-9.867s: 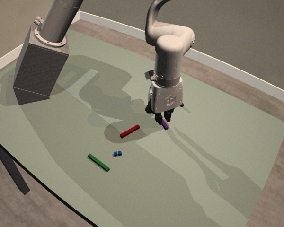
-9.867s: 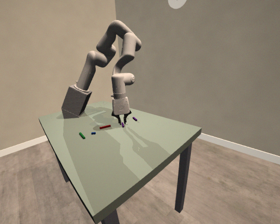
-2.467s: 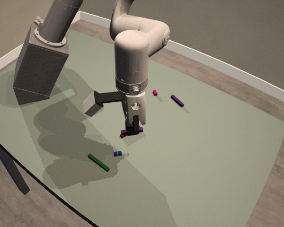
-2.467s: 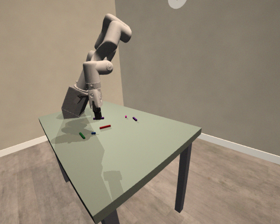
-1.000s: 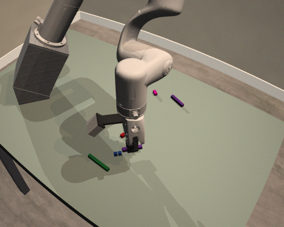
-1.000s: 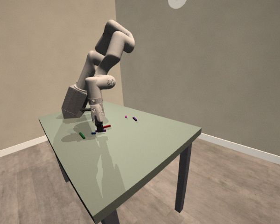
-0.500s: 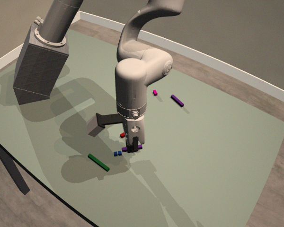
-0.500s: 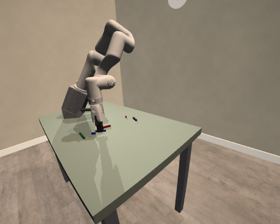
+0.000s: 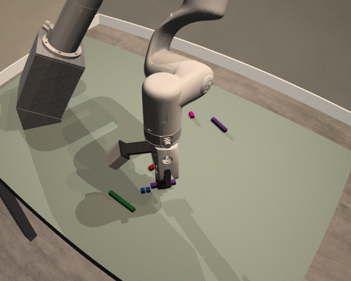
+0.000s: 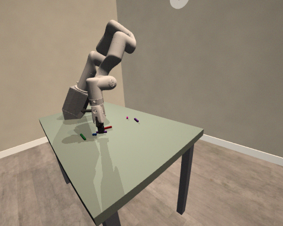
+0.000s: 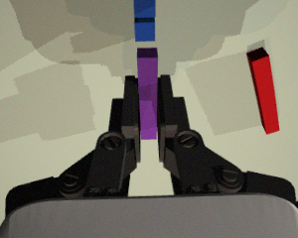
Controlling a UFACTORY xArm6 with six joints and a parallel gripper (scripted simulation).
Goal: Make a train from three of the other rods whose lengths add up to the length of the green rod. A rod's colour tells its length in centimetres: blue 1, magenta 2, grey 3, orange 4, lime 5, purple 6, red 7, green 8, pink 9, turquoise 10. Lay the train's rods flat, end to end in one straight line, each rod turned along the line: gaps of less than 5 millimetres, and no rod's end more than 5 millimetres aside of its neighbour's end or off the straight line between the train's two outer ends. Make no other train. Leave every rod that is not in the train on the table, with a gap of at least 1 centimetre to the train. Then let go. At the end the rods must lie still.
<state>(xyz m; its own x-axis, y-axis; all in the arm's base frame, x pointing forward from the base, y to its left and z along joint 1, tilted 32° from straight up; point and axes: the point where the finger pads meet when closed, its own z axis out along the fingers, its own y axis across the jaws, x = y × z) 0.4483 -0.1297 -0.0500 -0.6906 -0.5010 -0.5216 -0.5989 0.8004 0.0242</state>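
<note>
Two blue rods (image 9: 145, 189) lying end to end, just beyond purple rod (image 11: 147, 86) clamped in gripper (image 11: 148, 109), low over table (image 9: 260, 181), red rod (image 11: 263, 90) alongside.

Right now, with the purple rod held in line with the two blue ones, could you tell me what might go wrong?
1. A gap shows between the held purple rod and the nearer blue rod; released here, it may be too wide.
2. Closing it could push the blue rods.
3. The red rod lies near, perhaps too close to the train.
</note>
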